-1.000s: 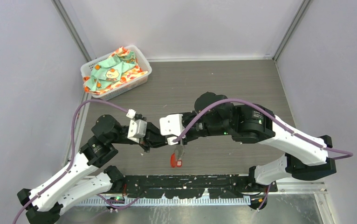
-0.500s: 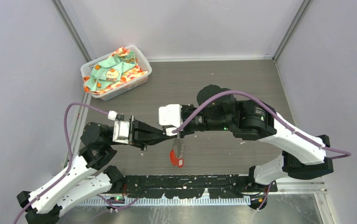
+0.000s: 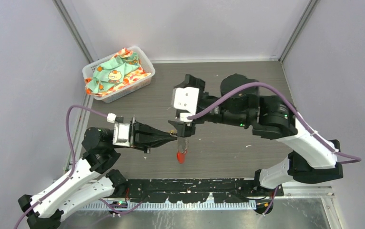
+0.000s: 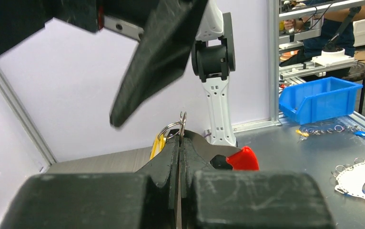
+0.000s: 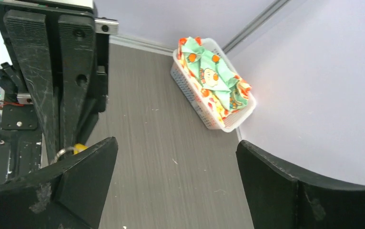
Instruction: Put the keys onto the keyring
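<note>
Left wrist view: the left gripper (image 4: 179, 141) has its black jaws pressed together on a thin silvery wire keyring (image 4: 182, 125), which stands up just past the fingertips. A yellow-headed key (image 4: 157, 144) hangs just left of the grip, and a red plastic piece (image 4: 243, 160) shows on the right; whether it is a key or a strip I cannot tell. Just beyond, the right gripper (image 3: 182, 128) hovers with jaws spread wide, holding nothing. At the far left of the grey wood-grain table (image 3: 228, 152) sits a white plastic basket (image 3: 146, 76) of patterned cloth (image 3: 116, 71).

left pincer (image 4: 179, 143) pressed closed, held level | right pincer (image 5: 175, 143) spread wide, angled down
</note>
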`<state>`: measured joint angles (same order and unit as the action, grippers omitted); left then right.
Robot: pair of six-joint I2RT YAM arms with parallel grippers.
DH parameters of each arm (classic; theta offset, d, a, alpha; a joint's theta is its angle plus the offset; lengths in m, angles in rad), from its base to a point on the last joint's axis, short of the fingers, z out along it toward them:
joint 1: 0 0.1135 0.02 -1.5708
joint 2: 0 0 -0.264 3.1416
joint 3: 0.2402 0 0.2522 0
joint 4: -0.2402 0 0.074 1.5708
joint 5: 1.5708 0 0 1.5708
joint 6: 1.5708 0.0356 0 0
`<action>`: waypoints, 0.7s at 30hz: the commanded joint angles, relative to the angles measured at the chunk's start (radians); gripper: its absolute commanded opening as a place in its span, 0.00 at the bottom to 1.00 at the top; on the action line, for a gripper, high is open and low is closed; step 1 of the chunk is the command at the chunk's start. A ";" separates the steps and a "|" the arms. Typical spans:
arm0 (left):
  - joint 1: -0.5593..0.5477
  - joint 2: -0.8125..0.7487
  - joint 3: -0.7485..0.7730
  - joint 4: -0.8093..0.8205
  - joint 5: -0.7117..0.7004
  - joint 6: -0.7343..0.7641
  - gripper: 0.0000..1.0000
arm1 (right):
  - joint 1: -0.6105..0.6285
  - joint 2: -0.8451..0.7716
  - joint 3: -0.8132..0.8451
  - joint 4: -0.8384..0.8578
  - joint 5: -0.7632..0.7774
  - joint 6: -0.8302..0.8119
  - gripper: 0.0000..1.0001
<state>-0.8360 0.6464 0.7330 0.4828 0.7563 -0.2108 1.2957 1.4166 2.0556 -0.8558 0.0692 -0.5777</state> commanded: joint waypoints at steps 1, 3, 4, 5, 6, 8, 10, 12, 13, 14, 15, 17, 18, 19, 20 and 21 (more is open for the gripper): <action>-0.002 -0.028 0.002 0.040 -0.043 0.010 0.00 | -0.019 -0.034 0.133 -0.099 0.008 0.000 1.00; -0.002 -0.035 0.004 0.019 -0.052 0.020 0.00 | -0.038 -0.045 0.176 -0.168 -0.028 0.041 1.00; 0.000 -0.036 0.007 0.006 -0.061 0.023 0.00 | -0.046 -0.051 0.192 -0.215 -0.051 0.056 1.00; 0.000 -0.036 0.010 -0.007 -0.065 0.027 0.00 | -0.050 -0.057 0.202 -0.236 -0.067 0.070 1.00; 0.000 -0.036 0.011 -0.019 -0.068 0.033 0.00 | -0.052 -0.066 0.203 -0.268 -0.106 0.088 1.00; 0.002 -0.032 0.014 -0.042 -0.074 0.041 0.00 | -0.054 -0.084 0.183 -0.276 -0.141 0.133 1.00; 0.005 -0.026 0.018 -0.058 -0.078 0.046 0.00 | -0.054 -0.064 0.206 -0.326 -0.195 0.165 1.00; 0.007 -0.019 0.021 -0.072 -0.078 0.050 0.00 | -0.055 -0.044 0.217 -0.352 -0.244 0.176 0.98; 0.010 -0.014 0.023 -0.078 -0.081 0.053 0.00 | -0.054 -0.045 0.205 -0.347 -0.271 0.176 0.94; 0.012 -0.011 0.025 -0.085 -0.085 0.054 0.00 | -0.055 -0.042 0.201 -0.343 -0.283 0.177 0.92; 0.015 -0.007 0.027 -0.091 -0.088 0.054 0.00 | -0.054 -0.038 0.198 -0.339 -0.292 0.184 0.89; 0.019 0.000 0.029 -0.100 -0.097 0.054 0.00 | -0.053 -0.026 0.192 -0.331 -0.320 0.178 0.79; 0.021 0.004 0.031 -0.105 -0.103 0.054 0.00 | -0.053 -0.018 0.184 -0.322 -0.331 0.176 0.75; 0.023 0.007 0.032 -0.108 -0.110 0.054 0.00 | -0.054 -0.012 0.169 -0.310 -0.335 0.180 0.74; 0.024 0.011 0.035 -0.114 -0.119 0.051 0.00 | -0.053 -0.001 0.158 -0.299 -0.331 0.181 0.72; 0.026 0.014 0.037 -0.117 -0.127 0.047 0.00 | -0.054 0.009 0.147 -0.295 -0.322 0.172 0.69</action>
<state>-0.8200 0.6544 0.7315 0.3584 0.6800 -0.1719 1.2434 1.3937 2.2318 -1.1790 -0.2127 -0.4225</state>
